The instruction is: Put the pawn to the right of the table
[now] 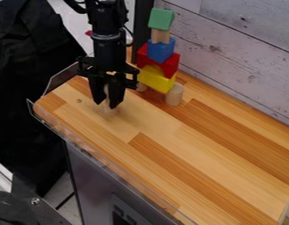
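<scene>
The black gripper [108, 104] hangs down over the left end of the wooden table [187, 145], to the left of the block tower. Its two fingers are close together, shut on a pale wooden piece, the pawn [107, 94], a strip of which shows between them. The fingers hide much of the pawn, and whether its base touches the table I cannot tell.
Right behind the gripper stands a tower with a green block [161, 19], a blue block [160, 50], a red block [169, 66] and a yellow block [156, 79] above a wooden cylinder [175, 94]. A clear rim [82, 143] edges the table's front; a plank wall is behind.
</scene>
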Robot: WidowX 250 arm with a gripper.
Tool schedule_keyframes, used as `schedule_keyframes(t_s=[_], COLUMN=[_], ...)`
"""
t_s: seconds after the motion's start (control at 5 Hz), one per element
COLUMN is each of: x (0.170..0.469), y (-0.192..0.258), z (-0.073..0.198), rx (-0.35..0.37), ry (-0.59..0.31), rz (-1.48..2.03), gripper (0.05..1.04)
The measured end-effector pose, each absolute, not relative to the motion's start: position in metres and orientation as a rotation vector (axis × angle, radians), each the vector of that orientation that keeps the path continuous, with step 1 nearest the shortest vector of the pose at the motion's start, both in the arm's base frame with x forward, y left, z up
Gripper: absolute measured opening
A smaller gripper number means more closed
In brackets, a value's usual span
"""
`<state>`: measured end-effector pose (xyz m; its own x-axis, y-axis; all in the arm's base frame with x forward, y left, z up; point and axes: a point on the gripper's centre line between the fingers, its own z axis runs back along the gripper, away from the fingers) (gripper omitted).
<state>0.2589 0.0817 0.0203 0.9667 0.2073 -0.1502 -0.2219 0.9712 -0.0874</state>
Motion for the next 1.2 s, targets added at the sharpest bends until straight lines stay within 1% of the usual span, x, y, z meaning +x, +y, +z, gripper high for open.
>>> schedule_keyframes(t_s=[0.2,0.4,0.6,0.8,1.0,1.2], x=[0.260,0.249,0.240,0.239,0.245,0.258], y=[0.078,0.062,0.038,0.019,-0.006,-0.037], z=[0.047,0.083,0.098,0.114,0.131,0.128], rx=[-0.093,-0.076,-0.088,-0.086,-0.076,-0.109], ry=[0.093,0.104,0.149,0.156,0.137,0.088], rz=[0.189,0.118,0.066,0.016,-0.073,-0.179], gripper=[0.357,0.357,0.357,0.357,0.357,0.357])
